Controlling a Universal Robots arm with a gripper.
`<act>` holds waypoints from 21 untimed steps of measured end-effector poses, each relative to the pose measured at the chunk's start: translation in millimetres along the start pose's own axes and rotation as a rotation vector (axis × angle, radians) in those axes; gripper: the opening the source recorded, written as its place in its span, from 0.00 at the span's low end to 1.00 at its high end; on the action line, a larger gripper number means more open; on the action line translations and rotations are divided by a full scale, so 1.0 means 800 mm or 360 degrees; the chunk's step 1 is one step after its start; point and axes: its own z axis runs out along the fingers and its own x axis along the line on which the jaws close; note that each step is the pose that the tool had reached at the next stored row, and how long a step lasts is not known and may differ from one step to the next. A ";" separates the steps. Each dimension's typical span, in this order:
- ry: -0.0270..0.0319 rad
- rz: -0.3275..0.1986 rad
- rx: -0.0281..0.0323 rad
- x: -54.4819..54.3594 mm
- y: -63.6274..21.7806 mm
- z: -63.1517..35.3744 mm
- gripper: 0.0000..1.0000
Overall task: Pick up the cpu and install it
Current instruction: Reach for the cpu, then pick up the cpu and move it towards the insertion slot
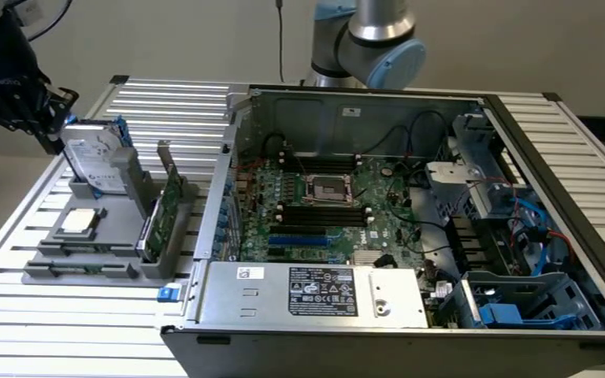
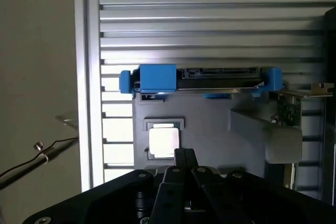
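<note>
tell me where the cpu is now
The cpu lies flat in the grey holder at the exterior view's left, next to the upright hard drive, outside the open computer case.

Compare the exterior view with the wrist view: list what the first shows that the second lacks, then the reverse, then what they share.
Exterior view: the open computer case, its motherboard with the processor socket, and the arm's elbow. Wrist view: a thin wire on the pale surface beside the table. Shared: that slatted table, the shut hand, the chip in its gray holder, and the hard drive in blue brackets.
</note>
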 end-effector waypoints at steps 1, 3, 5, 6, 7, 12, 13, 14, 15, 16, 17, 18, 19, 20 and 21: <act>0.00003 -0.0002 0.00000 0.003 0.000 0.002 0.11; 0.00011 -0.0007 0.00001 0.010 0.000 0.005 0.11; 0.00028 -0.0009 0.00000 0.015 -0.001 0.007 0.11; 0.00028 -0.0009 0.00000 0.015 -0.001 0.007 0.11; 0.00027 -0.0009 0.00000 0.015 -0.001 0.007 0.11; 0.00029 -0.0010 0.00000 0.015 -0.001 0.007 0.11; 0.00030 -0.0009 0.00001 0.015 -0.001 0.007 0.11; 0.00030 -0.0009 0.00001 0.015 -0.001 0.007 0.11; 0.00029 -0.0010 0.00001 0.015 -0.001 0.007 0.11; 0.00029 -0.0010 0.00001 0.015 -0.001 0.007 0.11; 0.00030 -0.0009 0.00001 0.015 -0.001 0.007 0.11; 0.00029 -0.0010 0.00001 0.015 -0.001 0.007 0.11; 0.00029 -0.0009 0.00001 0.015 -0.001 0.007 0.11; 0.00030 -0.0009 0.00001 0.015 -0.001 0.007 0.11; 0.00029 -0.0009 0.00001 0.015 -0.001 0.007 0.12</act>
